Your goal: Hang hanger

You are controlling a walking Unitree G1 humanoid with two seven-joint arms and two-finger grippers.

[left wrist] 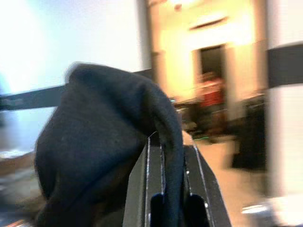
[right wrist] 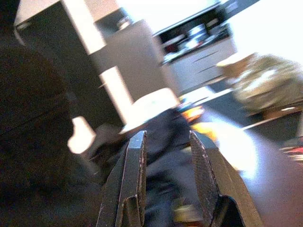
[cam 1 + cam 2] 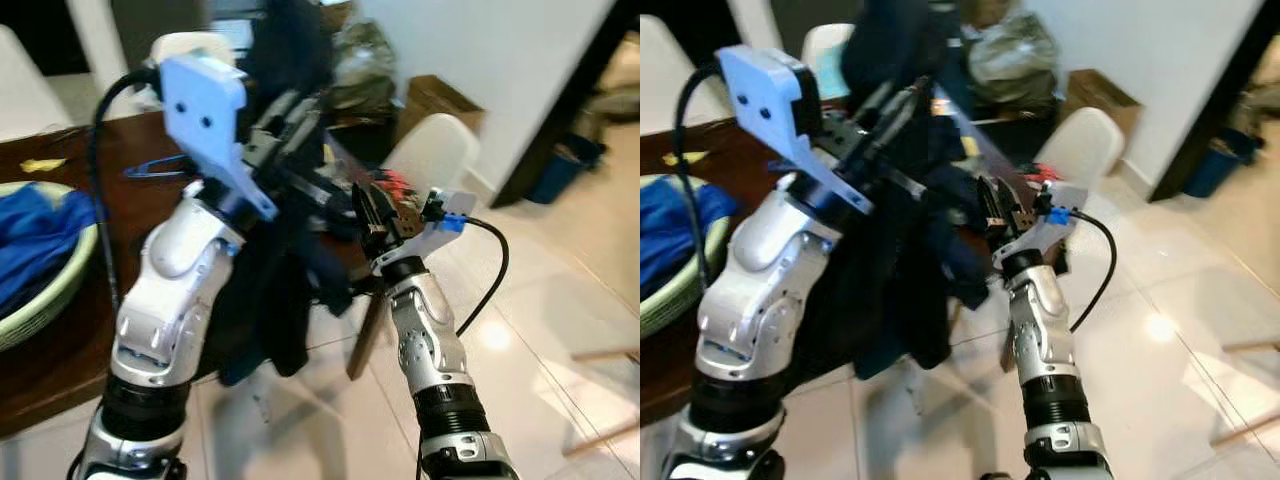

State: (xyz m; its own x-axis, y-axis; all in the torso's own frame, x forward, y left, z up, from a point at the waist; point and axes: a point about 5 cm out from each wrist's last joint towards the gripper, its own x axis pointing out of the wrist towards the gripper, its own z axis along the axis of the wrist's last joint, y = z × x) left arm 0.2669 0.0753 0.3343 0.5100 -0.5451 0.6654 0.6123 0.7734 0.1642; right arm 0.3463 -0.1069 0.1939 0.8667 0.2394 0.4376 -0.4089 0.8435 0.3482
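Matt dark cloth garment [image 3: 280, 300], glossy tiled floor [image 3: 560, 300], dark polished wood worktop [image 3: 60, 350], soft blue cloth [image 3: 35, 235].

It is a home dining room: a dark wooden table [image 3: 60, 370], white chairs [image 3: 435, 150] and a laundry basket [image 3: 45, 300] stand near the left gripper [image 3: 290, 115].

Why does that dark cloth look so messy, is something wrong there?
The dark garment hangs bunched and lopsided from the raised left tool, pinched between its fingers rather than draped neatly. The right tool sits open beside it, holding nothing. Motion blur hides whether a hanger is inside.
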